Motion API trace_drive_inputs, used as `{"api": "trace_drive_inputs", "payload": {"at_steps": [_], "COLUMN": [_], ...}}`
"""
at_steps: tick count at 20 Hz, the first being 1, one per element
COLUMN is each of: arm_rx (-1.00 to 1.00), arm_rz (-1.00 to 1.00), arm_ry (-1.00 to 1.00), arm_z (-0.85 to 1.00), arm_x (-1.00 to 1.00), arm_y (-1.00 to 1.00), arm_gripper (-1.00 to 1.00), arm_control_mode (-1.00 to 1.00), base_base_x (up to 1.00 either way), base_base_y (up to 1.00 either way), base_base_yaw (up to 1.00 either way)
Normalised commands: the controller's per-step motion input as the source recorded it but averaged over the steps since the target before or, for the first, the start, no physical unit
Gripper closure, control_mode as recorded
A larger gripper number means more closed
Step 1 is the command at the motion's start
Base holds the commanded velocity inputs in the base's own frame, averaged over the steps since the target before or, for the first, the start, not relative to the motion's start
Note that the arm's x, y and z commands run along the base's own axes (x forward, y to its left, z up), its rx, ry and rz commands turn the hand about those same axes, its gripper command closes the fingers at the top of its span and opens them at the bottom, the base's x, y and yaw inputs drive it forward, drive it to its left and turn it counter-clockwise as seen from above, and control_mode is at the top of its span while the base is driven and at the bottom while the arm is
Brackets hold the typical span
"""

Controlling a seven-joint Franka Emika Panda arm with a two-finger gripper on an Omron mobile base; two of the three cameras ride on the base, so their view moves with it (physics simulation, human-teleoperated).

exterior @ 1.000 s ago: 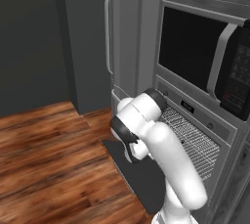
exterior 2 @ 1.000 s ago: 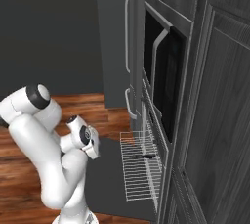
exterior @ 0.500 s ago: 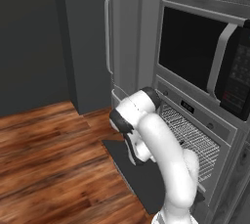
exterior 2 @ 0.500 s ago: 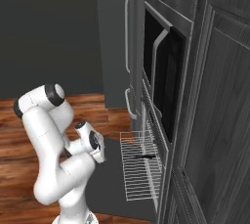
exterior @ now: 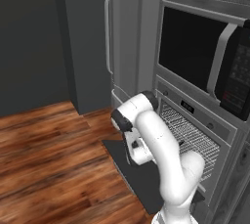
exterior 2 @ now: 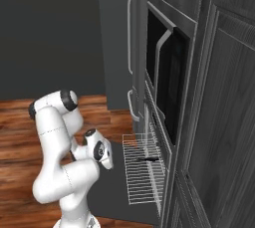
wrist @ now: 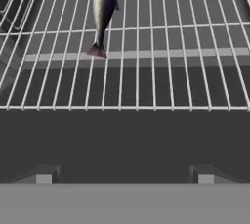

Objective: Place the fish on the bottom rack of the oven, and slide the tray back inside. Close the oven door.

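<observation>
Fish (wrist: pixel 103 10), slender, dark and glossy, lies on the thin silver wire grid of the bottom rack (wrist: pixel 171 78), ahead of the empty, wide-open hand (wrist: pixel 124 175), apart from it.

Ahead of the two dark finger tips (wrist: pixel 44 173) lies the flat dark grey-black oven door (wrist: pixel 125 140), open and bare, so a hand can pass freely over it up to the front bar of the silver wire-grid bottom rack (wrist: pixel 161 71). The rack is pulled out over the door, and is flat, with no raised edges at its sides. On the rack, ahead and to the left of the fingers, lies the small slender dark fish (wrist: pixel 103 10); the grid to the right of it is free. Above the rack, the black-windowed appliance with a curved vertical handle (exterior 2: pixel 164 67) stands out from the cabinet wall.
</observation>
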Motion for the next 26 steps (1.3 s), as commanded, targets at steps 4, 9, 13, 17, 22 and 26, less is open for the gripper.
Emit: {"api": "trace_drive_inputs", "payload": {"at_steps": [4, 9, 13, 17, 22, 26], "arm_rx": [0.0, 0.0, 0.0, -0.02, -0.06, -0.07], "arm_rz": [0.0, 0.0, 0.0, 0.01, 0.02, 0.01], "arm_ry": [0.0, 0.0, 0.0, 0.0, 0.02, 0.02], "arm_z": [-0.44, -0.41, -0.29, -0.19, -0.22, -0.19], "arm_x": [0.33, 0.32, 0.32, 0.16, 0.17, 0.18], "arm_y": [0.0, 0.0, 0.0, -0.09, -0.2, -0.42], "arm_gripper": [-1.0, -1.0, -1.0, -1.0, -1.0, -1.0], "arm_control_mode": [-1.0, -1.0, -1.0, -1.0, -1.0, -1.0], "base_base_x": [0.0, 0.0, 0.0, 0.0, 0.0, 0.0], "base_base_y": [0.0, 0.0, 0.0, 0.0, 0.0, 0.0], "base_base_yaw": [0.0, 0.0, 0.0, 0.0, 0.0, 0.0]}}
